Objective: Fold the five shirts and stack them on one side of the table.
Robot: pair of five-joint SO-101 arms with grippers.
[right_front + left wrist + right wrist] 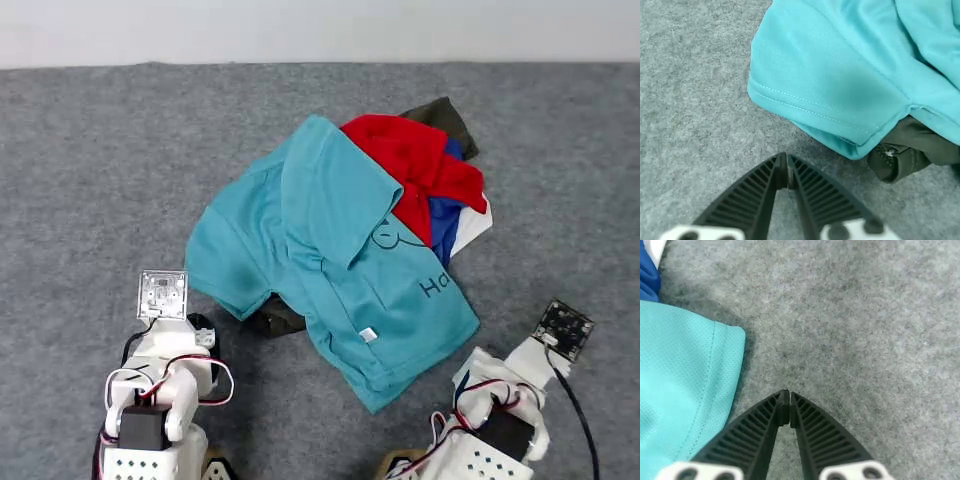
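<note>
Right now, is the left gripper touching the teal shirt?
Apart. The left wrist view shows the left gripper, shut, over grey felt, with a strip of bare felt between its tips and the hem of the teal shirt.

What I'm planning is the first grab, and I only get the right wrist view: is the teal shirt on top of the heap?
Observer: Yes. In the high view the teal shirt lies crumpled on top, partly covering a red shirt.
Operator: Anything under it on the left arm's side?
Observer: A dark olive shirt pokes out from beneath the teal hem there.
Operator: Is the left gripper ready to take it?
Observer: Not yet. The left gripper is shut, just short of that hem.
</note>
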